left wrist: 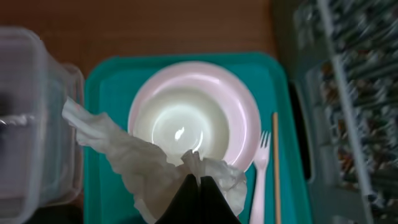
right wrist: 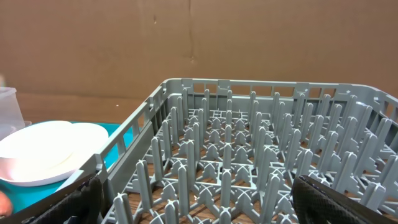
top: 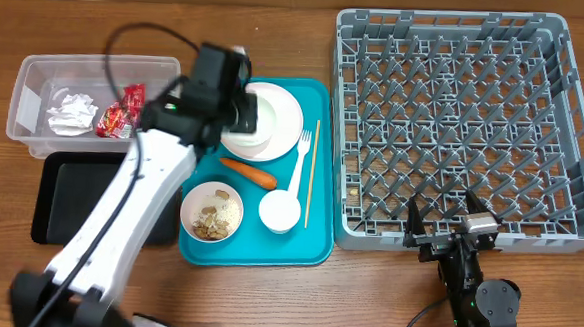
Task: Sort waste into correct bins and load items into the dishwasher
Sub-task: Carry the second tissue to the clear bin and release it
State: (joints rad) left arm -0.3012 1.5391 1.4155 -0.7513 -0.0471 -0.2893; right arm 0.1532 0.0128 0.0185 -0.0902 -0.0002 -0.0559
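Note:
My left gripper (left wrist: 198,179) is shut on a crumpled white napkin (left wrist: 149,163) and holds it over the left edge of the pale plate (left wrist: 244,118), which carries a white bowl (left wrist: 177,124). In the overhead view this gripper (top: 243,111) is at the plate's (top: 287,113) left side. The clear tub (top: 34,75) holds another napkin (top: 71,113) and the red wrapper (top: 121,110). The black tray (top: 55,203) lies in front of it. My right gripper (top: 439,231) is open and empty at the grey dish rack's (top: 454,122) front edge; its wrist view (right wrist: 199,205) looks into the rack (right wrist: 249,155).
The teal tray (top: 313,245) also holds a carrot piece (top: 248,172), a bowl with food scraps (top: 211,211), a small white cup (top: 278,212), a white fork (top: 300,156) and a chopstick (top: 311,175). My left arm lies across the tray's left edge and the black tray.

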